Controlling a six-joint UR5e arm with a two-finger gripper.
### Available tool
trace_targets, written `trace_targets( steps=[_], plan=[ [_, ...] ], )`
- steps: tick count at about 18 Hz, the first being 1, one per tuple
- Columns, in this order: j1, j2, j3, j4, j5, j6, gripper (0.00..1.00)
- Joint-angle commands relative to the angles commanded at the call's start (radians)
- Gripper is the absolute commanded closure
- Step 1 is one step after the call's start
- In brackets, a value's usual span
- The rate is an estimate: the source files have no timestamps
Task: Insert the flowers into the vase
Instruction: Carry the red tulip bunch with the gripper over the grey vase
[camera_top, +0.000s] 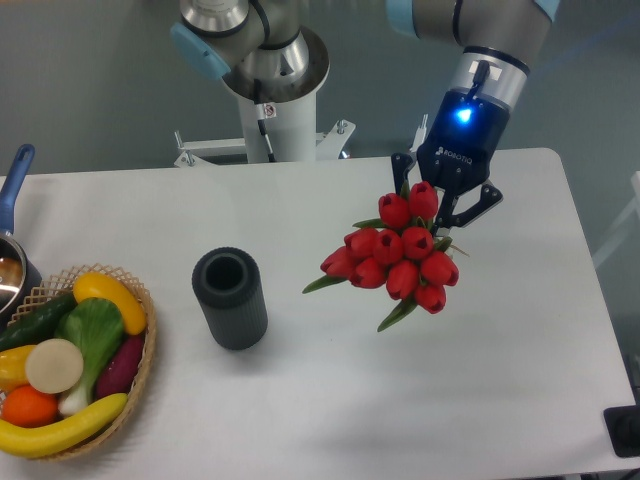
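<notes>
The flowers (398, 256) are a bunch of red tulip buds with green leaves, held in the air above the right half of the table. My gripper (447, 203) is shut on the bunch from behind; the stems are hidden behind the buds and fingers. The vase (230, 298) is a dark ribbed cylinder with an open round mouth. It stands upright left of centre, well to the left of the flowers and apart from them.
A wicker basket (143, 360) of fruit and vegetables sits at the front left corner. A metal pot with a blue handle (14, 183) is at the left edge. The robot base (270, 90) stands behind the table. A dark object (625, 430) is off the right front edge.
</notes>
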Motion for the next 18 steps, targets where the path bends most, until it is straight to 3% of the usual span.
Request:
trace_targets(
  steps=[8, 18],
  plan=[
    [-0.017, -0.003, 0.008, 0.002, -0.008, -0.003, 0.73],
    [-0.133, -0.043, -0.014, 0.034, -0.319, 0.000, 0.73]
  ],
)
